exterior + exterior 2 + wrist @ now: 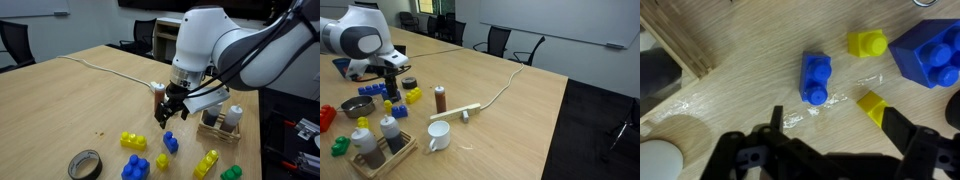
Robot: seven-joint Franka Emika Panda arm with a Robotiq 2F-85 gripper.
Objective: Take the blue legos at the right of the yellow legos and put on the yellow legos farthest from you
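Black gripper [830, 125] fingers fill the lower edge of the wrist view, spread wide apart with nothing between them. Just beyond them the blue legos [816, 77] lie flat on the wooden table [750, 60], studs up and clear of both fingers. A tiny yellow block [867, 43] sits just beside the piece. A larger blue lego cluster [935, 50] lies further along at the frame edge. A wooden tray [675, 40] occupies the opposite corner. In an exterior view the gripper [170, 110] hangs above the table, over the blue legos [170, 143] and not touching them. The yellow legos [133, 141], a wide low brick, rest near that piece, apart from it. A long yellow bar [206, 163], a green piece [231, 173] and a tape roll [85, 163] lie along the near table edge. A white mug [438, 135] and a brown bottle [440, 99] stand well apart from the bricks.
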